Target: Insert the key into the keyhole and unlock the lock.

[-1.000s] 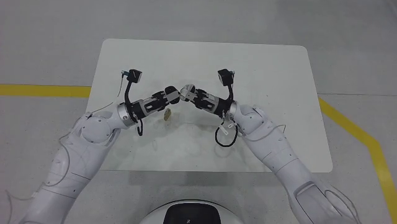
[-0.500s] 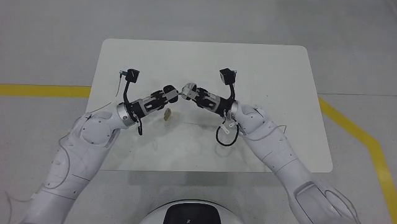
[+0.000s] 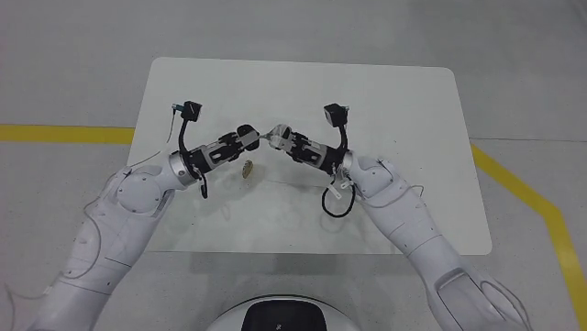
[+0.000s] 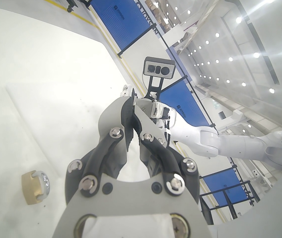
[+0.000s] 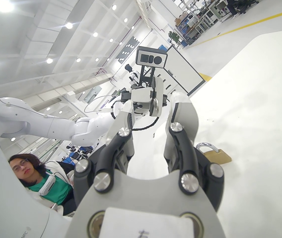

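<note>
A brass padlock (image 3: pixel 247 171) with a silver shackle lies flat on the white table (image 3: pixel 385 102), just nearer to me than the two grippers. It shows again in the left wrist view (image 4: pixel 34 187) and in the right wrist view (image 5: pixel 216 156). My left gripper (image 3: pixel 248 136) hovers above the table with its fingers (image 4: pixel 121 115) pressed together, shut on the small silver key (image 5: pixel 156 105). My right gripper (image 3: pixel 277 136) faces it tip to tip, a short gap away. Its fingers (image 5: pixel 180 110) stand apart, and the key's round head sits in line between them.
Wide bare table lies to the far side and to the right of the arms. The near edge (image 3: pixel 312 252) runs beneath both forearms. A black cable (image 3: pixel 332 204) loops off the right forearm. A seated person (image 5: pixel 31 172) is off the table.
The two grippers were touching tip to tip; the left gripper has since drawn back a little to the left, leaving a small gap. The padlock has not moved.
</note>
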`<action>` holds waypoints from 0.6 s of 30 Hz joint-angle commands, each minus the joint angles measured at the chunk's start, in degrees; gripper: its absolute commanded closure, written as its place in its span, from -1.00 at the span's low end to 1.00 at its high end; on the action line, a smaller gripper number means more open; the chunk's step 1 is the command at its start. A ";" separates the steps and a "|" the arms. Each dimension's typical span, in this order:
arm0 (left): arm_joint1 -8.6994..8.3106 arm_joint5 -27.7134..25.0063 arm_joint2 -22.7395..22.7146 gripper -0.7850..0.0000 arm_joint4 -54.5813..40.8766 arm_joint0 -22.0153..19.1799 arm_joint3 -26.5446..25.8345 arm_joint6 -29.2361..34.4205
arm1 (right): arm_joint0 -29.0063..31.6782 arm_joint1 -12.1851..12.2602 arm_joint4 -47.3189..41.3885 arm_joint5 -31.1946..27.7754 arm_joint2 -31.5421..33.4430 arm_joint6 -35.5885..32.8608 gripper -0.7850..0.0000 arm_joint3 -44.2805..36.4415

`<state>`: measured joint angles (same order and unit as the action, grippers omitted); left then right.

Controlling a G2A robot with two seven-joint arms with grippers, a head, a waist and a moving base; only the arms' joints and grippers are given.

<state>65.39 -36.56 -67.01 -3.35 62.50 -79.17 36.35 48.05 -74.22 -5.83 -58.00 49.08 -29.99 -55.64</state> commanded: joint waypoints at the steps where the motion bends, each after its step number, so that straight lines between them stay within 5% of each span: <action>1: -0.02 0.00 0.10 1.00 0.07 -0.25 0.19 0.64 | -0.23 -0.11 -0.66 0.00 -0.20 -0.80 0.33 0.42; 6: 0.05 0.08 0.48 1.00 0.48 -0.35 0.44 0.48 | -0.84 -0.39 -1.29 0.00 -0.47 -1.93 0.96 1.55; 17: 0.10 0.33 0.74 0.97 1.37 -0.59 0.55 0.22 | -1.53 -0.94 -1.25 0.00 -0.78 -2.92 1.00 3.30; 18: 0.09 0.38 0.70 0.23 1.45 -0.60 0.55 0.16 | -1.61 -0.98 -1.16 0.00 -0.82 -3.07 1.00 3.38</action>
<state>65.48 -36.22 -66.29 -1.95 61.90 -78.60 36.55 46.51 -75.17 -7.07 -58.00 48.30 -32.90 -52.36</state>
